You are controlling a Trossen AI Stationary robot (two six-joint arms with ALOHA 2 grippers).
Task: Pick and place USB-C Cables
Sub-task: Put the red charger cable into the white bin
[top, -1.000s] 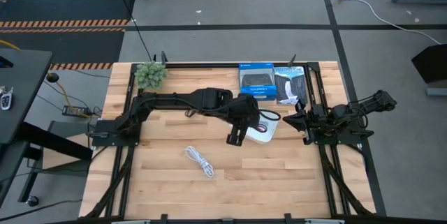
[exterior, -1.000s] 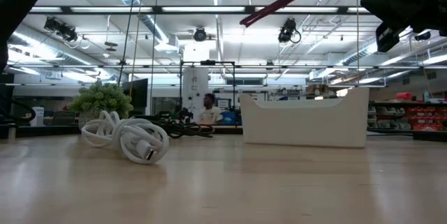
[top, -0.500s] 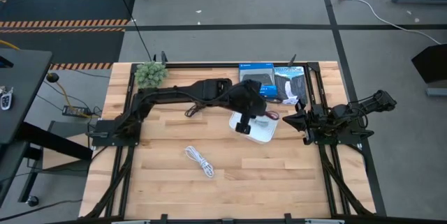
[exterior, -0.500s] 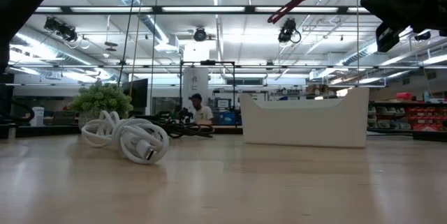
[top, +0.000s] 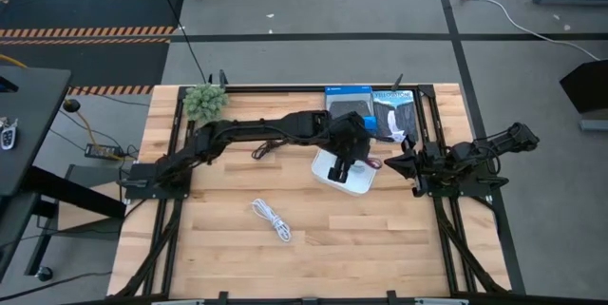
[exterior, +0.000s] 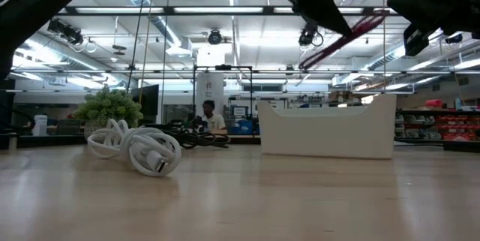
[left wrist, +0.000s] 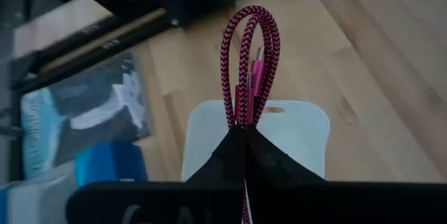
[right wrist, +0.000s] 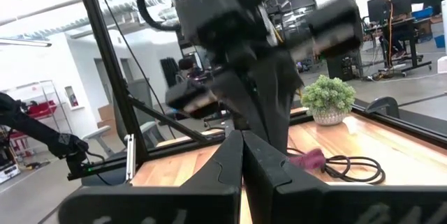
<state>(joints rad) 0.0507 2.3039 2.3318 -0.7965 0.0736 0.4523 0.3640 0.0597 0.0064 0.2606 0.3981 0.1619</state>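
Observation:
My left gripper [top: 340,167] hangs over the white tray [top: 353,184], shut on the dark red braided cable [left wrist: 250,56]. In the low view this cable [exterior: 345,40] slants in the air above the tray [exterior: 328,128]. The white cable [top: 272,219] lies coiled on the bare wood near the table's middle and shows in the low view as a white coil [exterior: 135,147]. A dark cord [top: 258,151] lies under the left arm. No grey-blue cable shows. My right gripper [top: 391,162] waits shut at the table's right side. My left gripper pinches the folded bundle of the dark red cable [left wrist: 246,116] between its two fingers, several strands together. Its fingers come from above, slanting toward the tray. The looped end [left wrist: 251,15] sticks out past the fingertips. The cable is lifted clear, and its free ends [exterior: 379,19] stand stiffly out.
A blue box [top: 348,105] and a dark packet [top: 394,115] lie at the far edge behind the tray. A small green plant [top: 205,102] stands at the far left corner. Black frame rails [top: 171,219] run along both sides. Bare wood lies toward the near edge.
My left gripper has moved toward the table's right and a little toward the far edge, from beside the tray's left side to above the tray, turning as it went. It stayed shut on the dark red cable, which came lower and now slants above the tray.

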